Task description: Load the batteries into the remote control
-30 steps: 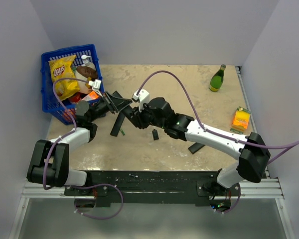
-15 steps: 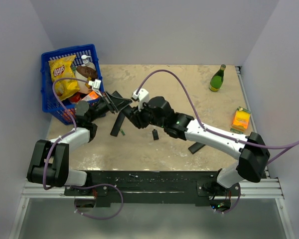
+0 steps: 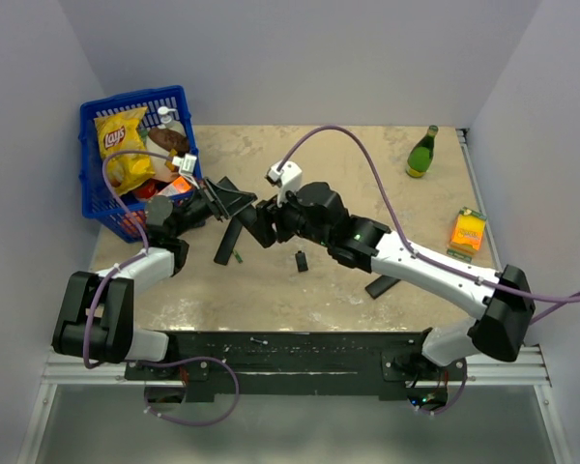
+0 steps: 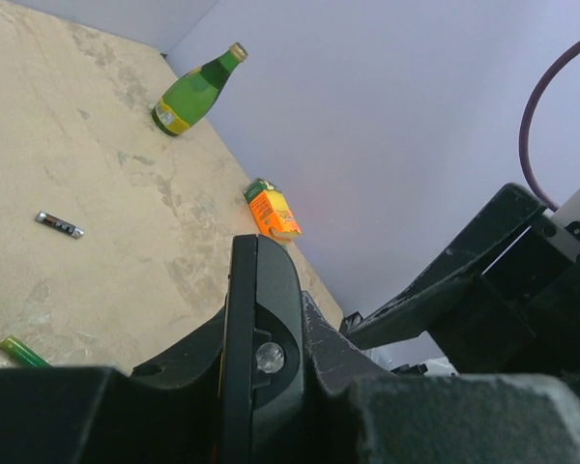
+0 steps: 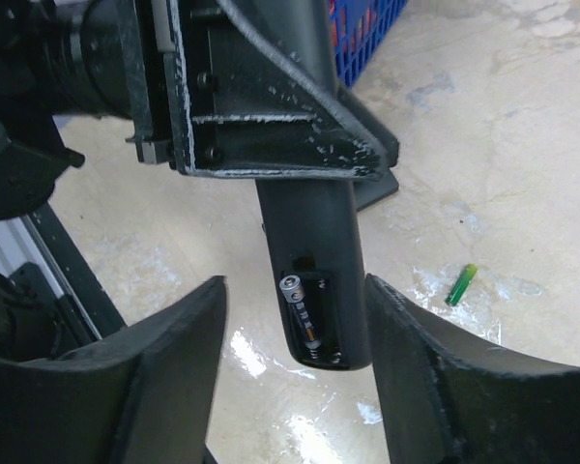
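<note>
While the left gripper (image 3: 217, 200) clamps the remote control (image 3: 234, 235), the right gripper (image 3: 263, 222) reaches across, jaws apart, above it.

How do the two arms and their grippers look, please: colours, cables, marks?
Both the left arm and the right arm have white shells and black joints. A purple cable loops over each. The left gripper is black with pale scuffs; the right gripper has plain black fingers.

Lay's logo on yellow chip bag (image 3: 123, 145), in blue basket (image 3: 133, 98)
</note>
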Action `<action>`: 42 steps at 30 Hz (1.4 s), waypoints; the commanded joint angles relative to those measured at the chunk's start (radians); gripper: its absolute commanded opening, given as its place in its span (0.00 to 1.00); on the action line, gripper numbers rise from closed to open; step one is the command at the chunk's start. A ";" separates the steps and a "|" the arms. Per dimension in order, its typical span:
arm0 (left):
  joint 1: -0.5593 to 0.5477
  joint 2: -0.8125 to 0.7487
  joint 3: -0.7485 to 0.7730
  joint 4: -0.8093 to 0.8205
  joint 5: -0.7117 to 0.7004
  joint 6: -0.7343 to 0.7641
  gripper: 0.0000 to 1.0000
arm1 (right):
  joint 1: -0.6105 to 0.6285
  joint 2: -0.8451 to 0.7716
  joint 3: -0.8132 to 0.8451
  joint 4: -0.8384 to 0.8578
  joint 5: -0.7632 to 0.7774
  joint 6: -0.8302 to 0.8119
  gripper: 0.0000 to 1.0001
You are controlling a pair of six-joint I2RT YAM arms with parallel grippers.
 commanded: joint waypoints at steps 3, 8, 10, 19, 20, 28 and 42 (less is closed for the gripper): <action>0.003 -0.005 0.001 0.097 0.014 -0.014 0.00 | -0.003 -0.087 0.036 -0.030 0.152 0.130 0.73; 0.001 -0.008 -0.005 0.120 0.012 -0.022 0.00 | -0.013 -0.110 -0.013 -0.019 0.158 0.327 0.86; 0.003 -0.009 -0.011 0.138 0.009 -0.033 0.00 | -0.018 -0.114 -0.059 -0.008 0.162 0.444 0.87; 0.003 -0.022 -0.022 0.144 -0.006 -0.028 0.00 | -0.017 -0.168 -0.290 0.232 0.168 0.762 0.98; 0.003 -0.022 -0.022 0.144 -0.007 -0.028 0.00 | -0.017 -0.171 -0.309 0.260 0.169 0.770 0.98; 0.003 -0.029 -0.020 0.135 -0.006 -0.021 0.00 | -0.017 -0.156 -0.330 0.315 0.171 0.810 0.98; 0.003 -0.055 -0.011 0.084 -0.020 0.028 0.00 | -0.017 -0.091 -0.287 0.282 0.171 0.832 0.95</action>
